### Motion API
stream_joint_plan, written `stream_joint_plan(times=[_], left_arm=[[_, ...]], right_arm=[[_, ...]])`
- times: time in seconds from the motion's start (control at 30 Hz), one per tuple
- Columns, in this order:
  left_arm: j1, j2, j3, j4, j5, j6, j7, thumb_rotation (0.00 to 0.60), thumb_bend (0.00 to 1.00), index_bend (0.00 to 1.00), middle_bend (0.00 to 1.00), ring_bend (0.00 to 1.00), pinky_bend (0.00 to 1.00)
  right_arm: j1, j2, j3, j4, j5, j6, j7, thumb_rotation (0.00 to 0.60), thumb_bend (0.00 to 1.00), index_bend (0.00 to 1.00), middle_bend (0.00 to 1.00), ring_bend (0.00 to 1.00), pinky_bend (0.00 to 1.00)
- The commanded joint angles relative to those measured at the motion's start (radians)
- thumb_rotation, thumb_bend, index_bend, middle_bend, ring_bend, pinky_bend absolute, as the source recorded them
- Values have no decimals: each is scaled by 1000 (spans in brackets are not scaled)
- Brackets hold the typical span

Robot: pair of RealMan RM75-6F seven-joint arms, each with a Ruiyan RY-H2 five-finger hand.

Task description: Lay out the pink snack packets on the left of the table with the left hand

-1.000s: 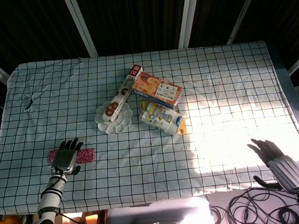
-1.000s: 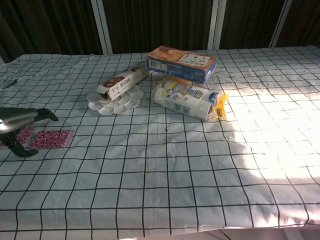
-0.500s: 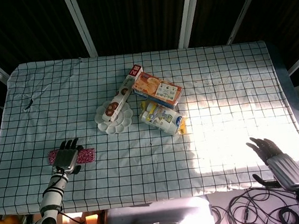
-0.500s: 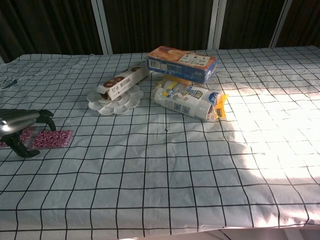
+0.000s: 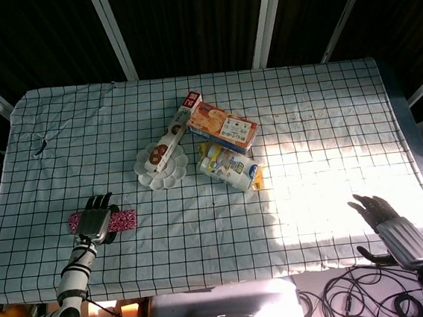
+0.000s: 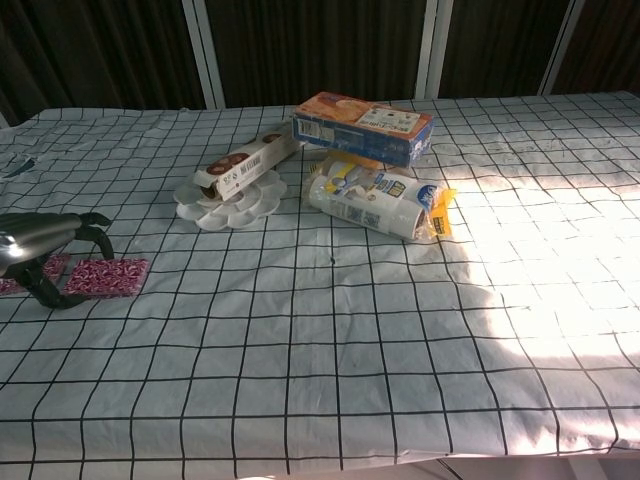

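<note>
Two pink snack packets lie flat side by side near the table's front left edge. One packet [image 5: 124, 220] [image 6: 108, 277] shows to the right of my left hand, the other [image 5: 74, 220] [image 6: 15, 285] peeks out on its left. My left hand [image 5: 94, 221] [image 6: 40, 240] hovers over the gap between them, fingers spread and curved down, tips near the cloth, holding nothing. My right hand [image 5: 382, 217] hovers open at the front right edge, seen only in the head view.
In the table's middle a long biscuit box [image 5: 173, 134] leans on a white flower-shaped plate [image 5: 160, 174], beside an orange-and-blue cracker box [image 5: 223, 126] and a white-and-yellow snack bag [image 5: 229, 166]. A black-gridded white cloth [image 5: 305, 119] covers the table.
My left hand has curled its fingers further down and drifted slightly toward the right packet. Both packets and the right hand stay where they were.
</note>
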Motion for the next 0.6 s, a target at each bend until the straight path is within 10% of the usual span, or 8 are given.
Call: stream_joint_plan(times=[0.03, 0.6], left_arm=[[3, 1, -1, 1, 6, 1, -8, 600, 324, 457, 0, 0, 0], [17, -1, -12, 30, 43, -50, -107, 600, 367, 642, 53, 0, 0]], right_arm=[[-5, 0, -3, -1, -3, 6, -2, 600, 236, 0, 0, 0, 0], [1, 2, 2, -4, 1, -2, -1, 600, 236, 0, 0, 0, 0]])
